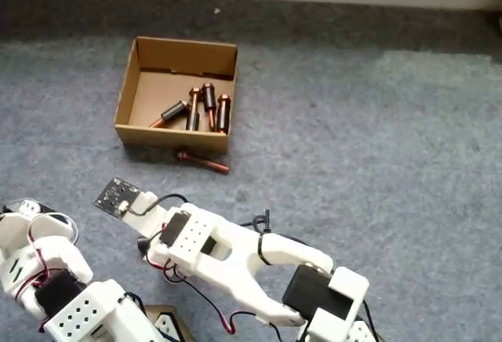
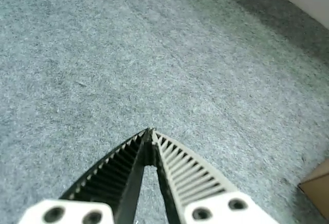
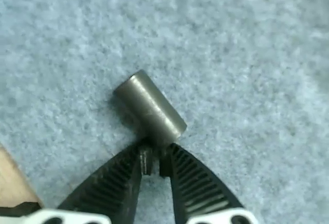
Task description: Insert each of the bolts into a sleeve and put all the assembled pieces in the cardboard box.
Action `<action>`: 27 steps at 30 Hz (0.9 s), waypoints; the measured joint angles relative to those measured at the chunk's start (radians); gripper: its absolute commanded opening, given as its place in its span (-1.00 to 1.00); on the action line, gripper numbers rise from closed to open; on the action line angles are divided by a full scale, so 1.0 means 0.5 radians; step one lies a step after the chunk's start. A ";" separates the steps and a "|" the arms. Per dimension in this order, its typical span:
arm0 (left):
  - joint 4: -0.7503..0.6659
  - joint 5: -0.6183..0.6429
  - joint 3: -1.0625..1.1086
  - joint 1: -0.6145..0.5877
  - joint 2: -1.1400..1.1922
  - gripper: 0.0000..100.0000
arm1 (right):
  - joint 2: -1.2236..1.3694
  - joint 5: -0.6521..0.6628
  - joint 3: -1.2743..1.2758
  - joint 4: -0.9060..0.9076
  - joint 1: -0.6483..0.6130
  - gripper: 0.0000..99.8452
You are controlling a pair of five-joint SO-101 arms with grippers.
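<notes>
The cardboard box (image 1: 125, 95) stands at the back, left of centre, and holds several bolts set in sleeves (image 1: 208, 105). One bare copper bolt (image 1: 202, 161) lies on the carpet just in front of the box. A dark grey sleeve (image 3: 149, 108) lies on the carpet right at the tips of my right gripper (image 3: 156, 157). That gripper is shut to a thin slit, touches the sleeve's near end and does not go around it. My right arm (image 1: 212, 244) covers this spot in the high view. My left gripper (image 2: 150, 132) is shut and holds nothing, low over bare carpet.
Grey carpet covers the whole work area. My left arm (image 1: 47, 279) sits at the near left corner. A brown cardboard corner (image 2: 316, 188) is off to one side of the left gripper, and a tan piece (image 3: 10, 183) lies beside the right gripper. Open carpet stretches to the right.
</notes>
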 measured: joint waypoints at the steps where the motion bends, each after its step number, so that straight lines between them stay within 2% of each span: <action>1: 0.000 0.000 0.000 0.000 0.000 -0.98 | 0.000 0.003 0.000 0.000 0.012 -0.94; 4: 0.000 0.000 0.000 0.000 0.000 -0.98 | 0.003 0.003 -0.018 0.025 0.025 -0.74; 8: 0.000 0.000 0.000 0.000 0.000 -0.98 | -0.006 0.006 -0.181 0.276 0.021 -0.51; 13: 0.000 0.000 0.000 0.000 0.000 -0.98 | -0.034 0.049 -0.439 0.571 0.028 -0.50; 18: 0.000 0.003 0.000 0.000 0.000 -0.98 | -0.034 0.295 -0.519 0.595 -0.025 -0.50; 27: -0.058 0.000 0.043 -0.012 0.000 -0.98 | -0.012 0.457 -0.522 0.595 -0.144 -0.50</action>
